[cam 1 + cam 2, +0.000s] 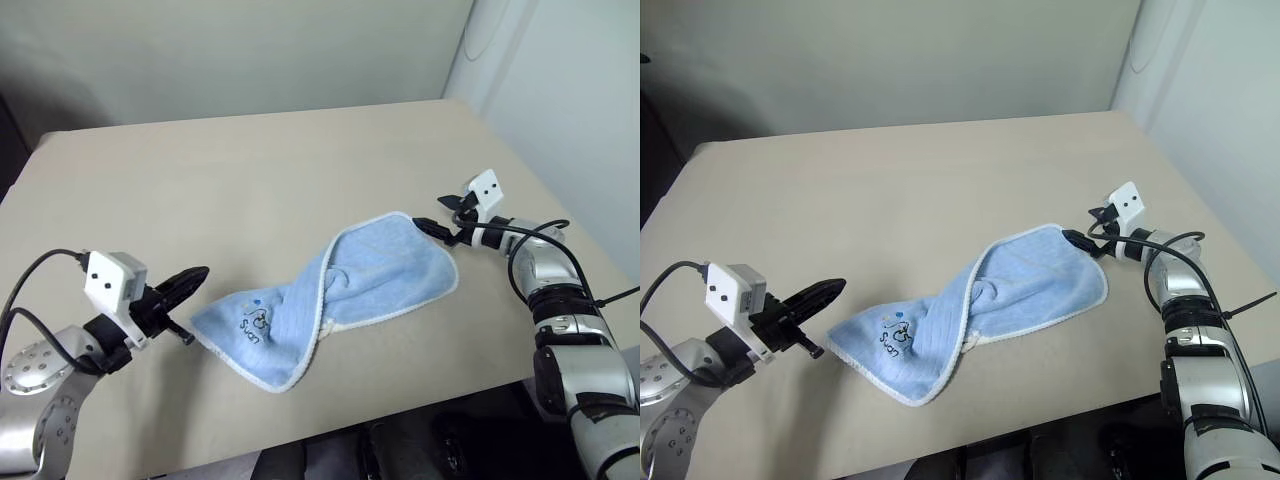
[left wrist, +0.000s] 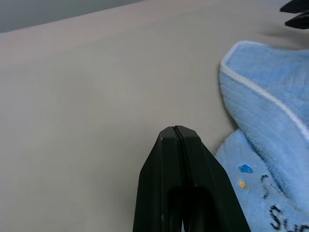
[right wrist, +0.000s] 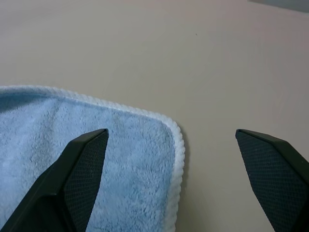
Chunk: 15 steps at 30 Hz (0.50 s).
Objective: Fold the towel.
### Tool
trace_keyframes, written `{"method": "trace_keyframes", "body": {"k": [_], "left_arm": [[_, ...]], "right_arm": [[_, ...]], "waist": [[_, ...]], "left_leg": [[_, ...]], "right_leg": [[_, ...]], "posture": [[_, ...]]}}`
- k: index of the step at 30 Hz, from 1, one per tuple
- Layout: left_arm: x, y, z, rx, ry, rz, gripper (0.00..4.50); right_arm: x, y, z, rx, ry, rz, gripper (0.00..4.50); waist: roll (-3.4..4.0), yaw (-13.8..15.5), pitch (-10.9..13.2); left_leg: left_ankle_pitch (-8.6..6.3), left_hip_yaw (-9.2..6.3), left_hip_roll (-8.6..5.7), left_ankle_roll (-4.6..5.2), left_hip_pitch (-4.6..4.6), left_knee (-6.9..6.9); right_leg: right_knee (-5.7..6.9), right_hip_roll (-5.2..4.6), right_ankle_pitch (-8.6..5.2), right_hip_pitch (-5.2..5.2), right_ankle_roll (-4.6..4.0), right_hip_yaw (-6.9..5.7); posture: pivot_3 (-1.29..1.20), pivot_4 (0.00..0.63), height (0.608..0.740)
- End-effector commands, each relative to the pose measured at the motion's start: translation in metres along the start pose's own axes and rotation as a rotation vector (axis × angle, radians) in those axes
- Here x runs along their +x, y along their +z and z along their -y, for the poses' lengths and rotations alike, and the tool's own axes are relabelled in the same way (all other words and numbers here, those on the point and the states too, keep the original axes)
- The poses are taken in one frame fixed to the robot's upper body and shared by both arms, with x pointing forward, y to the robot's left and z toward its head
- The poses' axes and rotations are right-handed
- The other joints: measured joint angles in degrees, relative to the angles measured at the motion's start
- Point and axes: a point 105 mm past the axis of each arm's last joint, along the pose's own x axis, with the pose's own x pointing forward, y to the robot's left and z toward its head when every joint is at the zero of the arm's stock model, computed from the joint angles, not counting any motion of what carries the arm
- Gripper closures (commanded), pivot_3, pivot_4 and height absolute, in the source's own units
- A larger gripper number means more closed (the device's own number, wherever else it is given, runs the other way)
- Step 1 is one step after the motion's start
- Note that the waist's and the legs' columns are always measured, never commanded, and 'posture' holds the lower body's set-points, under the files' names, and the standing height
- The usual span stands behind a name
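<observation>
A beige table [image 1: 250,160] lies bare around a twisted light blue towel [image 1: 330,295], the only obstacle on it. Wide open surface stretches behind the towel and to its left. The left gripper [image 1: 190,280] and right gripper [image 1: 445,218] flank its two ends.

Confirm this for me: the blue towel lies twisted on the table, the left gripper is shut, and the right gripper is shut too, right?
Not quite. The right gripper is open, its fingers spread over the towel corner in the right wrist view. The rest holds: left gripper shut, towel twisted on the table.

A twisted towel [image 1: 970,315] lies on the table [image 1: 890,190] between both grippers.
</observation>
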Motion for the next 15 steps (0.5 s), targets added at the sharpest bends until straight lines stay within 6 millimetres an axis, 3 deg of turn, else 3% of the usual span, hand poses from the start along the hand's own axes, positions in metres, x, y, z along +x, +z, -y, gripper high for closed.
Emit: {"method": "trace_keyframes", "body": {"k": [1, 4, 6, 8, 14, 15], "left_arm": [[0.005, 0.015, 0.033, 0.044, -0.237, 0.005, 4.5], [0.003, 0.01, 0.063, 0.074, -0.466, -0.073, 4.5], [-0.003, 0.003, 0.078, 0.053, -0.626, -0.154, 4.11], [-0.003, -0.002, 0.084, 0.097, -0.706, -0.211, 3.63], [0.001, -0.016, 0.096, 0.232, -0.863, -0.317, 1.51], [0.002, -0.018, 0.099, 0.239, -0.887, -0.325, 1.51]], "right_arm": [[-0.001, 0.015, 0.002, -0.028, -0.009, 0.055, 0.04], [0.001, 0.016, 0.0, -0.03, -0.008, 0.059, 0.04], [0.002, 0.018, 0.0, -0.03, -0.01, 0.065, 0.0], [0.001, 0.019, -0.001, -0.032, -0.01, 0.07, 0.0], [-0.003, 0.016, -0.002, -0.033, -0.018, 0.065, 0.0], [-0.004, 0.015, -0.003, -0.033, -0.018, 0.063, 0.0]], "waist": [[0.0, 0.13, 0.0], [0.0, 0.23, 0.0], [0.0, 0.23, 0.0], [0.01, 0.21, 0.0], [0.01, 0.24, 0.0], [0.01, 0.23, 0.0]], "left_leg": [[0.0, 0.0, 0.0, 0.0, -0.01, 0.02], [0.0, 0.0, -0.01, 0.0, -0.02, 0.04], [-0.01, 0.01, -0.01, 0.0, -0.01, 0.02], [-0.01, -0.01, 0.0, 0.0, -0.01, -0.01], [-0.04, -0.03, 0.0, -0.01, -0.02, 0.01], [-0.05, -0.03, 0.0, -0.01, -0.02, 0.0]], "right_leg": [[0.0, 0.0, 0.0, 0.01, 0.0, 0.0], [0.0, 0.0, 0.0, 0.01, 0.0, 0.0], [0.0, 0.0, 0.0, 0.0, 0.0, 0.0], [0.02, 0.0, -0.01, -0.02, -0.02, -0.01], [0.02, -0.01, -0.01, -0.02, -0.03, -0.01], [0.0, -0.01, -0.01, -0.02, -0.02, -0.01]], "posture": [[0.0, 0.15, 0.74], [0.0, 0.15, 0.74], [0.0, 0.15, 0.74], [0.0, 0.15, 0.74], [0.0, 0.15, 0.74], [0.0, 0.15, 0.74]]}}
